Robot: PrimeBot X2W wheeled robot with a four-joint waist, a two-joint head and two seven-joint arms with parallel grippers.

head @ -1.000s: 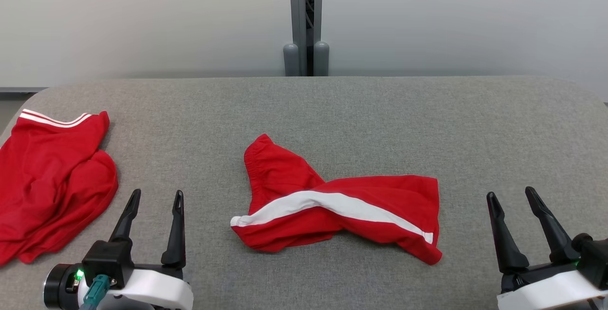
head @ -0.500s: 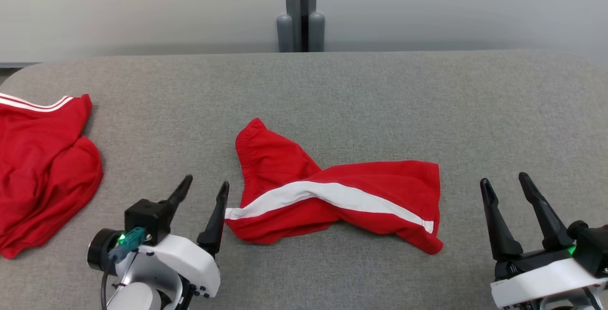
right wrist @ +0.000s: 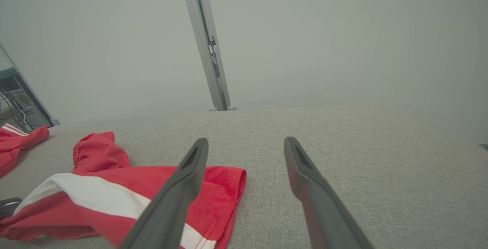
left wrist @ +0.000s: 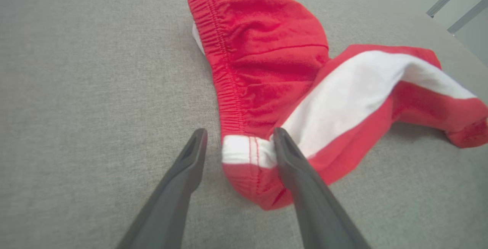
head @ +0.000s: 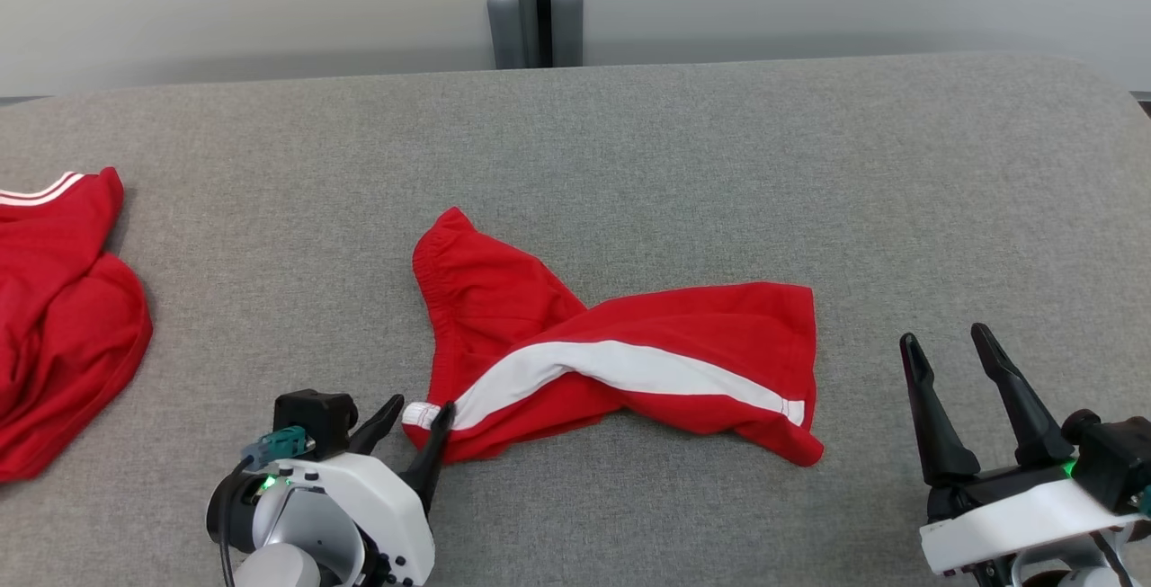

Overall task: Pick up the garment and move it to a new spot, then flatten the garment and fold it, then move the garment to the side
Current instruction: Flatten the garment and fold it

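The garment [head: 629, 344] is a pair of red shorts with a white side stripe, lying crumpled and twisted in the middle of the grey table [head: 719, 164]. My left gripper [head: 420, 405] is at its near-left corner. In the left wrist view the garment [left wrist: 267, 69] has the white end of its waistband between the jaws of the left gripper [left wrist: 239, 131], which stand open around it, the right finger resting on the cloth. My right gripper [head: 944, 335] is open over bare table to the right of the garment. In the right wrist view the right gripper [right wrist: 246, 141] holds nothing, and the garment [right wrist: 114, 180] lies at lower left.
A second red garment [head: 63, 317] with white trim lies bunched at the table's left edge, also seen as the red garment [right wrist: 19, 138] at far left. A grey post [head: 535, 3] stands behind the table against the pale wall. Bare cloth surface surrounds the shorts.
My left gripper has swung right and forward from bare table to the shorts' near-left corner and now straddles it. The head camera has tilted down. The right gripper stays open.
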